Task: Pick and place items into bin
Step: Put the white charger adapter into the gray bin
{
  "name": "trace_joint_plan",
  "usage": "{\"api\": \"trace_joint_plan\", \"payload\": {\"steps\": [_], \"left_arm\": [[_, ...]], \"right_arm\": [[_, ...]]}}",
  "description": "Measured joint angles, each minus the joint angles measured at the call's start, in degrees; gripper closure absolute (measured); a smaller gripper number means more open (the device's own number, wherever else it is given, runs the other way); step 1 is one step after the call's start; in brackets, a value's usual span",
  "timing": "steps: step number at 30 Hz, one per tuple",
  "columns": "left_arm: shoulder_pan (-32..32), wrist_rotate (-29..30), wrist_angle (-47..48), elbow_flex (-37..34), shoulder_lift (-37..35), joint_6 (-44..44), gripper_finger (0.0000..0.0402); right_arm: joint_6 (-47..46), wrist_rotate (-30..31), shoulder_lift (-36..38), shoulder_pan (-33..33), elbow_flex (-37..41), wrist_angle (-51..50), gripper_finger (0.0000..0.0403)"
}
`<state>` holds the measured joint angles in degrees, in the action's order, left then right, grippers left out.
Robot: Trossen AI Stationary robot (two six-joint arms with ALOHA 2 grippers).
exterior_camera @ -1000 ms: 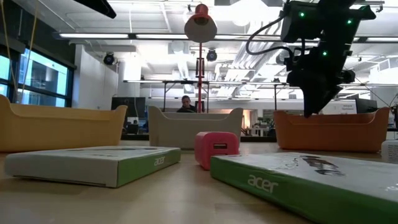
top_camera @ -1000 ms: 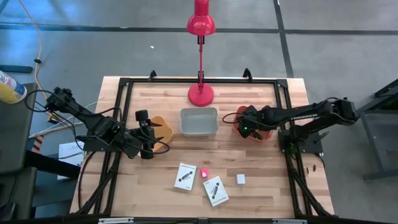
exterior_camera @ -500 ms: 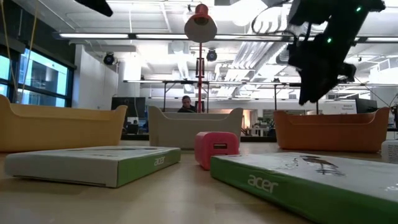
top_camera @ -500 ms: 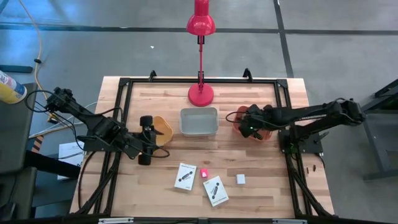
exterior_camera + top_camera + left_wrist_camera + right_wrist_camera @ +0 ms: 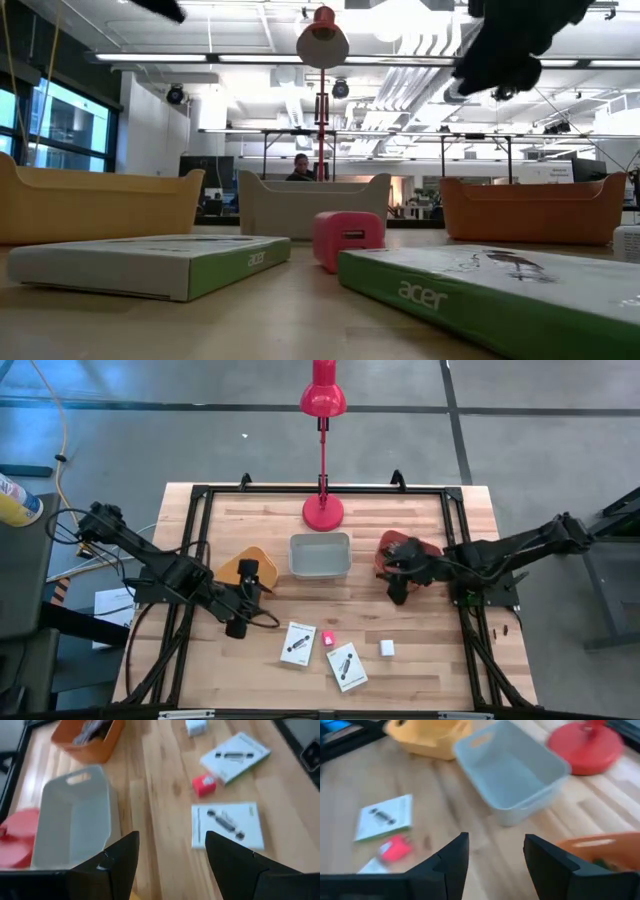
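Two white cards (image 5: 298, 643) (image 5: 346, 666), a pink cube (image 5: 327, 638) and a white cube (image 5: 387, 647) lie flat on the table near its front edge. A yellow bin (image 5: 250, 565), a grey bin (image 5: 320, 555) and an orange bin (image 5: 405, 548) stand in a row at mid-table. My left gripper (image 5: 250, 598) hangs in the air in front of the yellow bin, open (image 5: 170, 860) and with nothing between its fingers. In front of the orange bin my right gripper (image 5: 398, 590) is also up in the air, open (image 5: 495, 860) and likewise empty.
A red desk lamp (image 5: 323, 510) stands on its round base behind the grey bin. The orange bin (image 5: 92, 740) holds some silvery bits. A black frame (image 5: 200, 495) runs around the tabletop. Bare wood lies between the bins and the items.
My right gripper has risen out of the orange bin and swung toward the table's near edge, tipping up from pointing steeply down. My left gripper has drifted from the yellow bin toward the near edge and turned a little. The items have stayed put.
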<state>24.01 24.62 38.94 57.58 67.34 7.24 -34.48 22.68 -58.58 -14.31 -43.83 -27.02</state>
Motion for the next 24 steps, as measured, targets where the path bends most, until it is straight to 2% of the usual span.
{"api": "trace_joint_plan", "payload": {"steps": [8,14,19,24], "left_arm": [[0.0,0.0,-1.6,-0.1,5.9,-1.5,0.0186],[0.0,0.7,-1.6,-0.1,6.8,-1.5,0.0186],[0.0,3.0,-1.5,-0.1,6.8,-1.4,0.0186],[0.0,3.1,-1.4,-0.1,6.8,-1.5,0.0186]], "right_arm": [[-5.5,-8.1,-1.9,-10.1,0.0,-0.4,0.0236],[-12.6,-8.8,-5.4,-19.5,0.0,-2.3,0.0234],[-16.6,-9.2,-11.2,-25.4,0.0,-1.0,0.0214],[-18.1,-8.7,-17.5,-27.9,0.1,2.6,0.0173]]}}
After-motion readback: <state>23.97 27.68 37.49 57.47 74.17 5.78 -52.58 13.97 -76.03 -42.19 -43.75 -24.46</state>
